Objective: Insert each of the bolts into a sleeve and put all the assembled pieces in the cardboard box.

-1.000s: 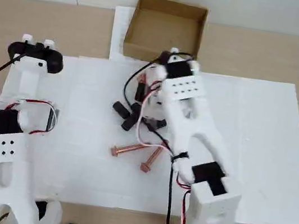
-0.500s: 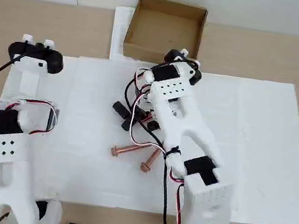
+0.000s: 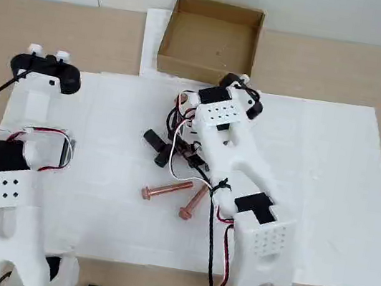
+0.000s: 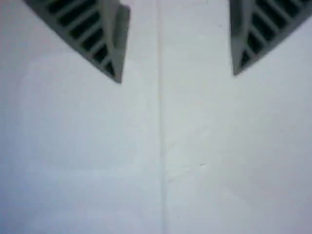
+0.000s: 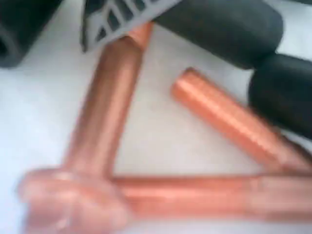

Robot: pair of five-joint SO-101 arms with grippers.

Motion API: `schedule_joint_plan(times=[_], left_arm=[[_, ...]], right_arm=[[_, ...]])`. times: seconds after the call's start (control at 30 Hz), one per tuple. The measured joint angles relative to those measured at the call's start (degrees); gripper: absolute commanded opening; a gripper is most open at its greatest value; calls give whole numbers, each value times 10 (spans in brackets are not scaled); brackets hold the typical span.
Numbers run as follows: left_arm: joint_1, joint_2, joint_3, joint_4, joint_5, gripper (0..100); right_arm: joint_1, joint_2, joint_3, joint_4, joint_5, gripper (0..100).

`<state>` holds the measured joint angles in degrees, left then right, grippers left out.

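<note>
Bolts and black sleeves [image 5: 219, 24] lie loose just before the cardboard box [image 3: 188, 66], so picking a first bolt seems in hand. The right gripper [image 3: 183, 136] hangs over them, holding nothing; the left gripper [image 4: 175, 78], spread and empty, sits farther off. Next, one shank needs a square pinch.

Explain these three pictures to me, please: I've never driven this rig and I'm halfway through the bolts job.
Two white robot arms sit side by side at a table. The high view looks down on both; the other two pictures come from a camera on each wrist. The left gripper is open above the white sheet, holding nothing. The right arm hangs over copper bolts and black sleeves lying loose. The cardboard box is empty.
</note>
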<state>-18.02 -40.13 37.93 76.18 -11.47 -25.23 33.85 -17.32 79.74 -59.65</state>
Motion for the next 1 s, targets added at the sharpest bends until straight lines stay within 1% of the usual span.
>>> schedule_joint_plan(times=[0.07,0.37,0.43,0.53,0.63,0.77,0.87,1.0], left_arm=[[0,0,0,0,0,140],[0,0,0,0,0,140],[0,0,0,0,0,140],[0,0,0,0,0,140],[0,4,-1,0,0,140],[0,7,-33,0,8,140],[7,34,-73,4,25,140],[56,141,-142,49,26,140]], right_arm=[[5,4,1,3,-1,2],[25,8,3,11,-1,3],[26,-1,-4,30,2,3],[34,-18,-33,76,38,3],[60,-71,-69,126,85,3],[97,-163,-90,144,176,4],[134,-213,-91,144,264,4],[178,-236,-91,144,419,4]])
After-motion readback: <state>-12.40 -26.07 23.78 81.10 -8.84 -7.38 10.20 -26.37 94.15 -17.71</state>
